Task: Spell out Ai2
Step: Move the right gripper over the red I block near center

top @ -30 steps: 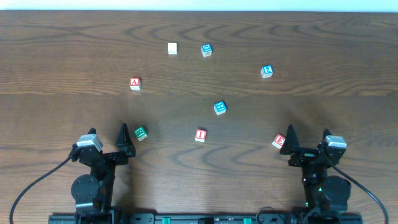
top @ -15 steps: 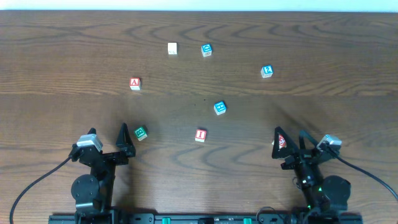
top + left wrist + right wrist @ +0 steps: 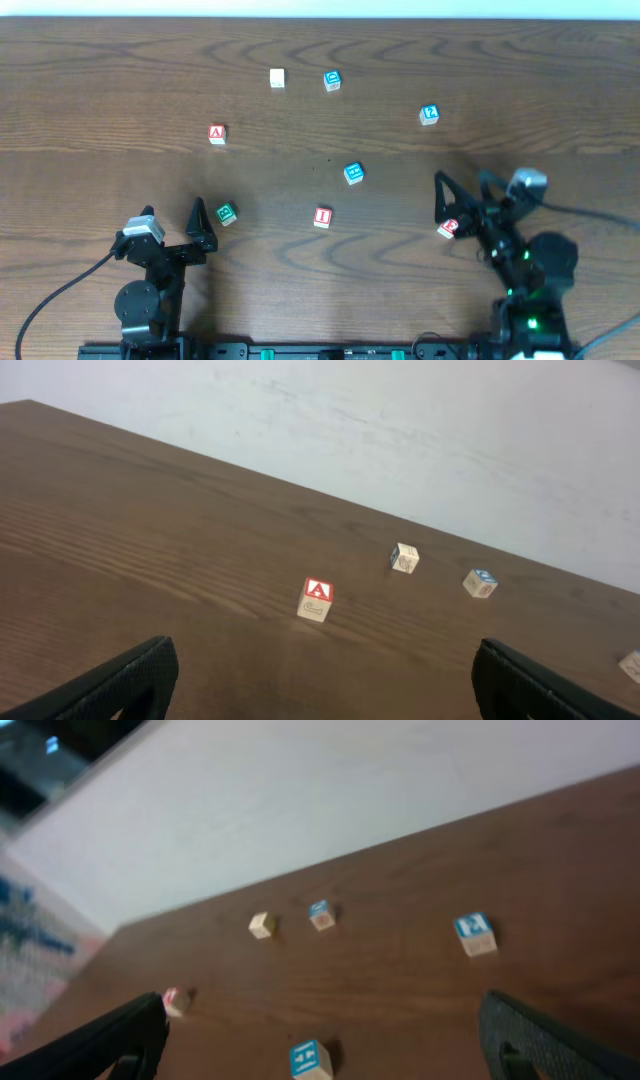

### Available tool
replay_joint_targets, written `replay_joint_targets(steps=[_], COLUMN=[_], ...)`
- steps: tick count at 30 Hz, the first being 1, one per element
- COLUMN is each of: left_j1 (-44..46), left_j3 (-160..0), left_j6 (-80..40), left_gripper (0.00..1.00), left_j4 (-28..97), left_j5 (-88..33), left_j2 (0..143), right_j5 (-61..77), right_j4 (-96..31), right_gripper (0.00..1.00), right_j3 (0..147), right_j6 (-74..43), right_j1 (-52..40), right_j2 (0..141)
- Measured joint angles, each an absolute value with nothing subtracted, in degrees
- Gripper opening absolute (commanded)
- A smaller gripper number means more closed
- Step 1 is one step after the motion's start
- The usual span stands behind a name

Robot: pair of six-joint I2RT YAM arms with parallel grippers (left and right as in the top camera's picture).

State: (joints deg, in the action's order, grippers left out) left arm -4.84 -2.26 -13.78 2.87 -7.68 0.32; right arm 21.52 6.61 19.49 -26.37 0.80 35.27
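table [image 3: 100, 80], dark wood grain, carrying eight small cubes and flanked by two arms at its near edge. left gripper [image 3: 172, 228]: by the near edge, left side, jaws spread wide, nothing between them. right gripper [image 3: 463, 198]: right side, a little in from the near edge, jaws likewise spread wide, nothing held. cube a [image 3: 217, 134], red border: left half, about midway between far and near edges. cube i [image 3: 322, 216], red border: centre of the table's width, toward the near edge. cube 2 [image 3: 429, 115], blue border: right half, toward the far edge; these three lie well apart from one another. plain cube [image 3: 277, 77] and far blue cube [image 3: 332, 80]: near each other by the far edge, not touching. middle blue cube [image 3: 353, 173]: near the table's centre, just beyond cube i. green cube [image 3: 226, 213]: just beside the left gripper's inner finger. other red cube [image 3: 448, 228], turned askew: toward the near right corner, at the foot of the right gripper's inner finger; touching it or not, unclear from above.
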Motion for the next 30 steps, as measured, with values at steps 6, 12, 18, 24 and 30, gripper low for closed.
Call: replay_joint_targets(steps=[6, 12, 18, 24, 30], left_j1=[-4.84, -4.84, -4.84, -4.84, -4.84], left_j3=[-2.26, -2.26, -2.26, -2.26, -2.26], left_j6=[-13.78, -13.78, -13.78, -13.78, -13.78], left_gripper=[0.95, 0.95, 0.95, 0.95, 0.95], left_j4=[2.87, 2.85, 2.85, 2.85, 2.85], left_j5=[-7.49, -7.46, -7.46, -7.46, -7.46], left_j2=[0.3, 0.32, 0.32, 0.32, 0.32], right_j5=[24.12, 22.61, 9.41, -3.38, -4.64], right_j4=[3.2, -9.76, -19.9, -23.75, -22.09], right_gripper=[0.99, 0.99, 0.99, 0.99, 0.99], right_j3=[34.04, 45.45, 52.05, 55.66, 55.72], right_j6=[-21.61, -18.37, -20.56, -30.92, -32.82], right_j1=[-6.07, -21.61, -37.08, -46.44, -48.56], right_j2=[53.78, 69.52, 78.04, 84.31, 84.49])
